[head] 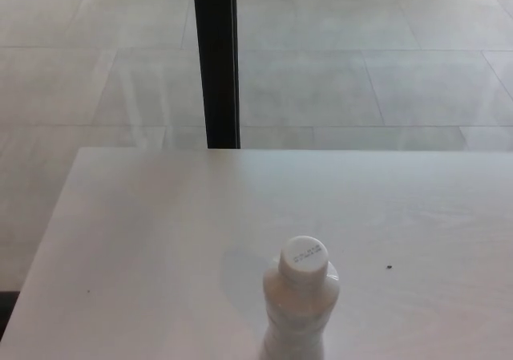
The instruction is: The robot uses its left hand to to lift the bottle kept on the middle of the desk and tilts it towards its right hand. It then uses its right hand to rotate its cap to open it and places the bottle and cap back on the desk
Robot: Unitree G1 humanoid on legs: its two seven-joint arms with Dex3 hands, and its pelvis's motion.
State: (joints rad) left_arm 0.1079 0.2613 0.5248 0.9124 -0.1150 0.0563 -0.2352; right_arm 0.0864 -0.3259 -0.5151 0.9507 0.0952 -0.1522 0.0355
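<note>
One bottle (298, 312) stands upright on the desk (160, 240), at the near edge of the scene and a little right of the middle. It is white and looks slightly see-through, with rounded shoulders that narrow to a short neck. Its lower part runs out past the bottom of the picture, so the base cannot be seen. A white cap (304, 257) sits on the neck, closed, with ribbed sides and a flat top that carries some small dark printed lettering too fine to read. A faint grey shadow (240, 276) of the bottle falls on the desk just to its left.

Neither robot hand appears in the head view, so whether their fingers are apart or together cannot be told; nothing touches the bottle.

The desk is pale white with a soft, matte look and a faint grain. A small dark speck (389, 267) lies on it to the right of the cap, and a still smaller one (88, 291) sits near the left edge. The left edge of the desk slants away toward the far side, and the far edge runs straight across the scene.

Beyond the desk lies a floor (361, 71) of large light grey tiles with thin joints. A black upright post (216, 59) rises from behind the far edge of the desk, left of the middle, and runs out of the top of the picture.
</note>
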